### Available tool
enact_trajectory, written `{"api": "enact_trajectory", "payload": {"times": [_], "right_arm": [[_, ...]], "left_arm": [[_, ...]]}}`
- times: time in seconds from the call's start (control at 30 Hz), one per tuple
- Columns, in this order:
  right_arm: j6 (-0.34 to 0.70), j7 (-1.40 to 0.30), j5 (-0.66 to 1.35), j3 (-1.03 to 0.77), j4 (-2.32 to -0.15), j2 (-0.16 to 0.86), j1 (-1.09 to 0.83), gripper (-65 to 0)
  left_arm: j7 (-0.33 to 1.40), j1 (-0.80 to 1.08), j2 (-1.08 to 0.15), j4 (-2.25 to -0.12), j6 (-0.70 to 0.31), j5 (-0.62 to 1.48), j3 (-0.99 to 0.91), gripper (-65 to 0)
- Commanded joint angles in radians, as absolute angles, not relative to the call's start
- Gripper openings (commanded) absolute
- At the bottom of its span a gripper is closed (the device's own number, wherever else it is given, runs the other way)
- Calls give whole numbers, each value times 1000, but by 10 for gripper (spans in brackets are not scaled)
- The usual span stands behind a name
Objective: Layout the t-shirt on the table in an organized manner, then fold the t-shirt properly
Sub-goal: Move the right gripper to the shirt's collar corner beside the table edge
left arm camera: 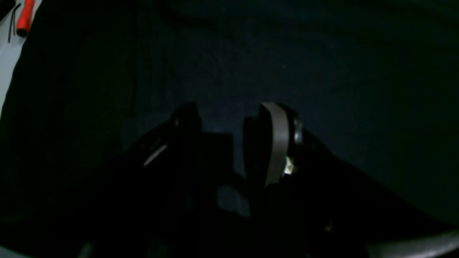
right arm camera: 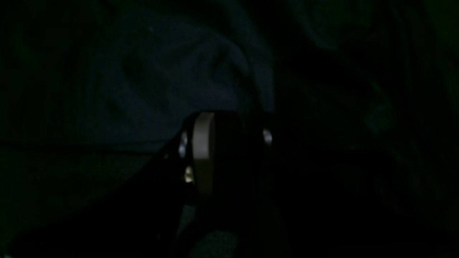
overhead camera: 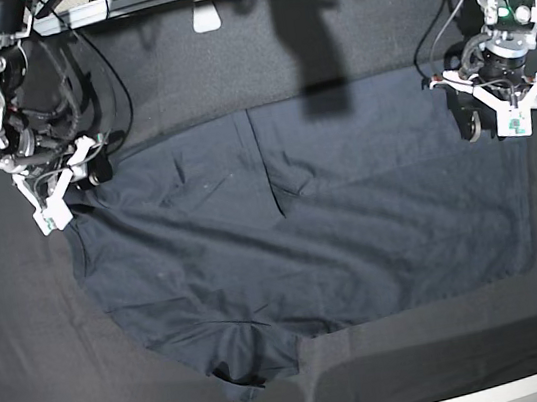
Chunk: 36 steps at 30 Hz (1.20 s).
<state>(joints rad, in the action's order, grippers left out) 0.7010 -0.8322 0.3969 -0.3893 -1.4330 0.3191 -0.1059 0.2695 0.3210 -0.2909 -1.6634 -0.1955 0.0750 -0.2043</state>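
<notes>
Table [overhead camera: 227,56] | base: t-shirt [overhead camera: 306,246] spread | wrists: dark cloth only

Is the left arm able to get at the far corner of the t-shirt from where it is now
Probably yes. The left gripper hangs open right over that corner of the t-shirt, and nothing lies between them on the table.

Dim, murky wrist views; brighter, evenly lit base view.

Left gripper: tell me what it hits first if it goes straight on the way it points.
Most likely the t-shirt. In the left wrist view the left gripper points down at dark blue fabric, which fills the space past its open jaws. Depth is unclear, so contact distance can't be judged.
</notes>
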Motion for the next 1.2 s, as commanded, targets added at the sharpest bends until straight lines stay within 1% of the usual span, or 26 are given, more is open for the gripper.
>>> {"api": "enact_trajectory", "payload": {"times": [0.0, 0.1, 0.23, 0.4, 0.47, 0.53, 0.6, 0.67, 0.7, 0.73, 0.83, 0.93, 1.03, 1.17], "right_arm": [[698, -858, 390, -391, -1434, 330, -102, -484], [698, -873, 467, -396, -1476, 330, -103, -485], [698, -918, 517, -402, -1614, 330, -103, -485], [698, -937, 517, -407, -1796, 329, -103, -485], [698, -944, 522, -406, -1848, 329, -103, -485], [698, -955, 536, -406, -1879, 329, -103, -485], [698, -958, 535, -406, -1885, 329, -103, -485], [698, -959, 535, -406, -1885, 329, -103, -485], [698, -959, 535, -406, -1885, 329, -103, -485], [698, -958, 535, -407, -1885, 329, -103, -485], [698, -958, 535, -406, -1885, 329, -103, -485], [698, -958, 535, -406, -1885, 329, -103, -485], [698, -958, 535, -406, -1885, 329, -103, -485], [698, -958, 535, -406, -1885, 329, -103, -485]], "left_arm": [[246, 315, -300, -1684, -196, 80, -211, -401], [245, 316, -300, -1684, -196, 80, -211, -401], [242, 316, -318, -1684, -199, 54, -211, -401], [238, 316, -420, -1685, -200, -80, -211, -401], [241, 317, -474, -1685, -223, -95, -211, -401], [240, 319, -525, -1685, -311, -97, -210, -401], [226, 327, -574, -1691, -469, -97, -210, -401], [161, 352, -622, -1712, -624, -98, -210, -401], [123, 371, -644, -1728, -669, -105, -210, -401], [100, 389, -662, -1746, -688, -110, -210, -401], [99, 434, -695, -1786, -690, -184, -210, -405], [64, 482, -730, -1792, -698, -294, -208, -435], [-23, 550, -765, -1792, -698, -355, -208, -435], [-33, 568, -765, -1790, -698, -419, -208, -435]]}}
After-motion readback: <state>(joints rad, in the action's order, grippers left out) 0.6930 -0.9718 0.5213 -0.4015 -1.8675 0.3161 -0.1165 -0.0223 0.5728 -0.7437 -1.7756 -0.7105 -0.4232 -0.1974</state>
